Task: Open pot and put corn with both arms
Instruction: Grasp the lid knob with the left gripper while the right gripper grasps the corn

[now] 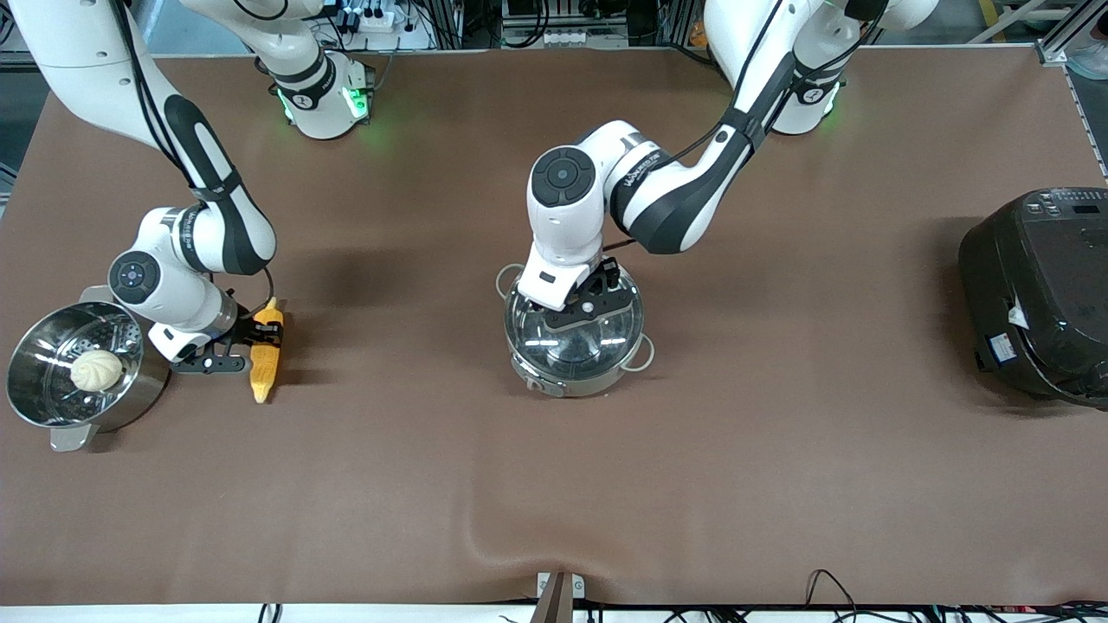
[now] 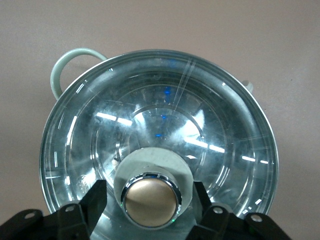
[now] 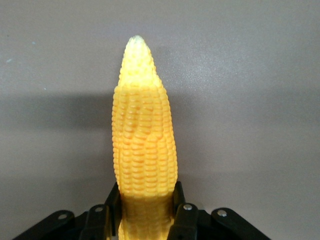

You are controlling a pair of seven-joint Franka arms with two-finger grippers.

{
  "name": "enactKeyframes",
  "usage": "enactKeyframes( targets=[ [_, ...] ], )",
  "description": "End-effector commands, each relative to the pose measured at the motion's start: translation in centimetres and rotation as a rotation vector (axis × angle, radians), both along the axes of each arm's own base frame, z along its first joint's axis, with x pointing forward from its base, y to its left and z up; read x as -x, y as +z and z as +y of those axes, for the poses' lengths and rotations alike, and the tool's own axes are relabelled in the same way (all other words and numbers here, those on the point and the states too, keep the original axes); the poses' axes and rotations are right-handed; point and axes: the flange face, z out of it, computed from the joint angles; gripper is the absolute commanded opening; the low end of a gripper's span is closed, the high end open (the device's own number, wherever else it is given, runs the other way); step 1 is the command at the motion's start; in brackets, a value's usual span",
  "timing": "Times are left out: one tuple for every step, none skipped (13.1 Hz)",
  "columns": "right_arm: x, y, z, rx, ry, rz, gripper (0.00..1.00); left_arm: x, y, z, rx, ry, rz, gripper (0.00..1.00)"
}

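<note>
We see the left gripper (image 2: 150,200) straddling the tan knob (image 2: 151,201) of the mid-table pot's (image 1: 573,339) lid (image 2: 160,145), seemingly not yet pinching, so it may slip, while the right gripper (image 3: 145,210) clamps the corn (image 3: 144,145) near its butt, risking droop.

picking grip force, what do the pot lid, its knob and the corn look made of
Lid: clear glass, going by see-through dome and sharp light streaks. Knob: tan, satin, chrome-ringed; metal or plastic, unclear. Corn: matte, evenly moulded yellow kernels, possibly plastic. The left tool straddles the knob; the right tool clamps the corn.
</note>
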Motion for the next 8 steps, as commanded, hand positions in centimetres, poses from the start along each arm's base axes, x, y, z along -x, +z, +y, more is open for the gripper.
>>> enactKeyframes(
  targets=[
    [-0.2,1.4,0.5,-0.006,0.007,-0.014,0.09,0.0,-0.4,-0.4,-0.015,0.013,-0.007,0.71],
    [-0.4,3.1,1.7,-0.023,0.010,-0.015,0.09,-0.1,-0.3,-0.3,-0.016,0.013,-0.007,0.67],
    [-0.9,5.7,4.4,-0.073,0.004,0.011,0.09,-0.1,-0.3,-0.3,-0.015,0.012,-0.006,0.63],
    [-2.0,8.8,5.9,-0.129,-0.022,0.044,0.09,-0.1,-0.4,-0.3,-0.016,0.011,-0.005,0.56],
    [-3.1,11.5,6.6,-0.151,-0.024,0.077,0.09,-0.1,-0.4,-0.3,-0.015,0.012,-0.004,0.44],
    [-4.2,14.4,7.0,-0.156,-0.025,0.092,0.09,-0.1,-0.4,-0.2,-0.015,0.012,-0.004,0.25],
    [-5.0,16.8,7.1,-0.159,-0.021,0.094,0.09,-0.2,-0.3,-0.3,-0.014,0.012,-0.005,0.05],
    [-5.5,18.5,7.3,-0.162,-0.015,0.104,0.09,-0.1,-0.4,-0.2,-0.018,0.009,-0.005,0.00]
  ],
)
